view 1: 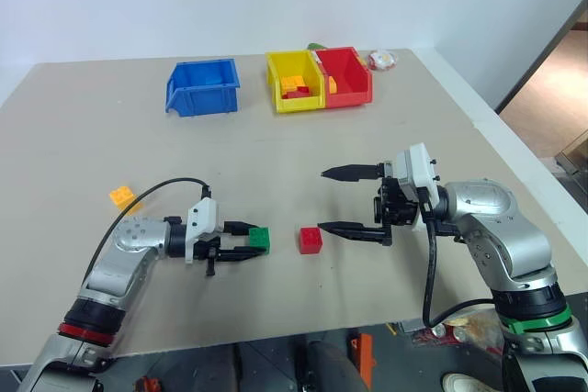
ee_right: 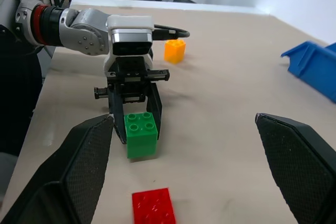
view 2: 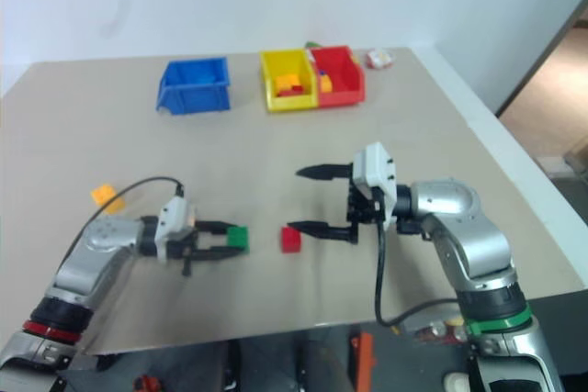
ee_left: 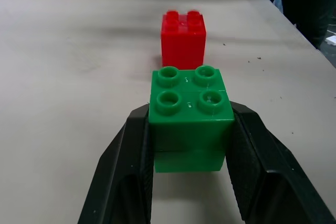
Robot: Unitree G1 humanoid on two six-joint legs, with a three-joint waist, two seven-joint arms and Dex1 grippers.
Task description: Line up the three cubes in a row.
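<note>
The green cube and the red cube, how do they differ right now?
The green cube is clamped in the shut left gripper; the red cube stands free on the table, gripped by nothing. The green cube lies nearer the robot's left, the red nearer the open right gripper. They differ in color too. Both are small four-stud bricks sitting upright, a short gap apart.

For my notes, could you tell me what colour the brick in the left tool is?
Green; clearest in the left wrist view.

No writing, label, brand, number or sign can be read on anything here (the bricks carry plain studs, and the bins and the table show bare surfaces).
</note>
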